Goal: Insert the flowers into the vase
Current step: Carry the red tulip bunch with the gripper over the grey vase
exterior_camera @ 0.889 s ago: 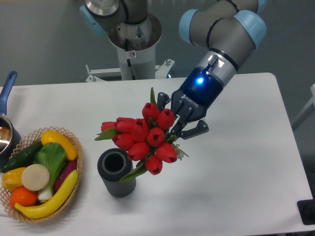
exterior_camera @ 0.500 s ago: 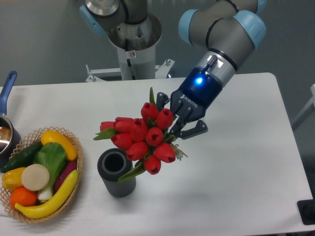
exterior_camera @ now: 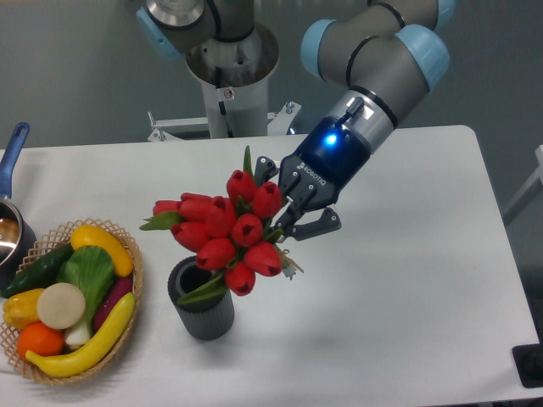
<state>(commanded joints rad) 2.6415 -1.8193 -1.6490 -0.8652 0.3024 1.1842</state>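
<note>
The flowers (exterior_camera: 222, 234) are a bunch of red tulip buds with green leaves, held in the air and tilted to the left. My gripper (exterior_camera: 284, 222) is shut on their stems from the right. The lowest buds and a leaf hang over the right part of the mouth of the vase (exterior_camera: 201, 298), a dark grey ribbed tube standing upright on the white table (exterior_camera: 407, 280). The stem ends show just right of the lowest buds, below my fingers.
A wicker basket (exterior_camera: 69, 301) of colourful vegetables sits at the left front. A metal pot with a blue handle (exterior_camera: 10, 163) stands at the left edge. The robot base (exterior_camera: 225, 76) is behind the table.
My gripper has carried the flowers to the left and slightly up, so the bunch now hangs partly over the vase's mouth. The vase has not moved.
</note>
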